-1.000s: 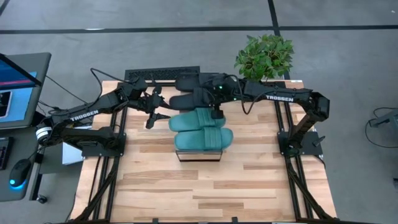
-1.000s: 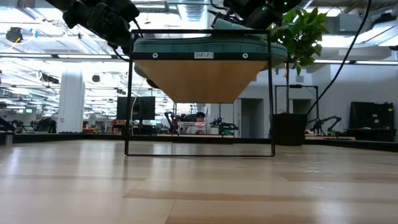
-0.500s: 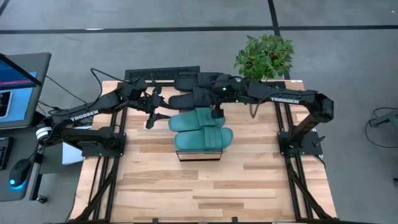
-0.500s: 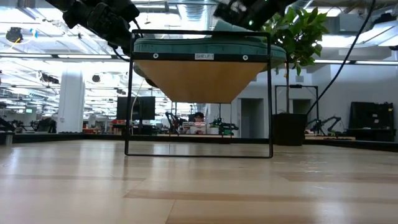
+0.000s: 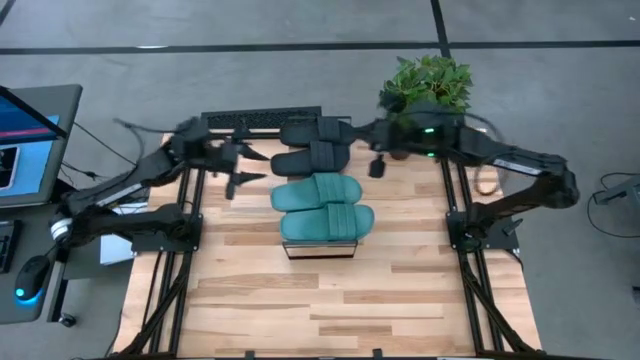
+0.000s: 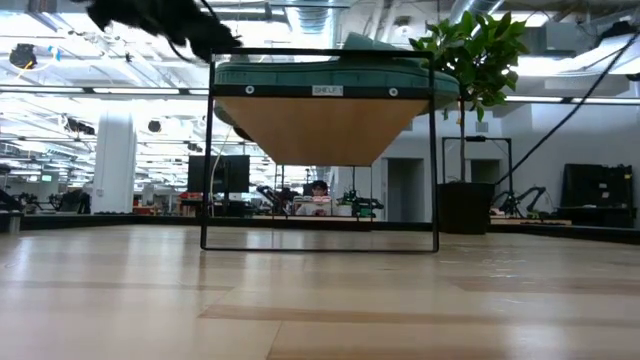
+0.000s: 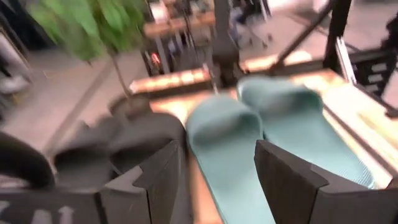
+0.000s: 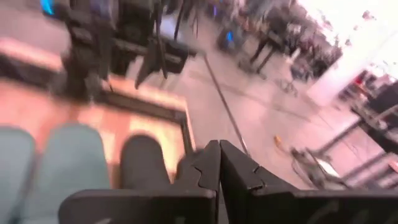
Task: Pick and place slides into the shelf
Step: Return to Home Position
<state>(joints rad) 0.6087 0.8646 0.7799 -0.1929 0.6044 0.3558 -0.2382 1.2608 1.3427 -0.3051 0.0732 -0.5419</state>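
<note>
A leafy potted plant point(image 5: 425, 88) stands by the table's point(image 5: 330, 300) far right corner. A dark keyboard point(image 5: 258, 120) lies at its far edge. A laptop point(image 5: 25, 130) sits beyond the left edge.

The shelf point(image 6: 320, 125) stands on the desk point(image 6: 320, 305) with teal slides point(image 6: 320, 73) lying along its top — a blurred dark arm point(image 6: 165, 20) above its left corner, a leafy plant point(image 6: 482, 50) behind its right.

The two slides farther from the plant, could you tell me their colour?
Those slides are teal-green, clearest in the high view.
</note>
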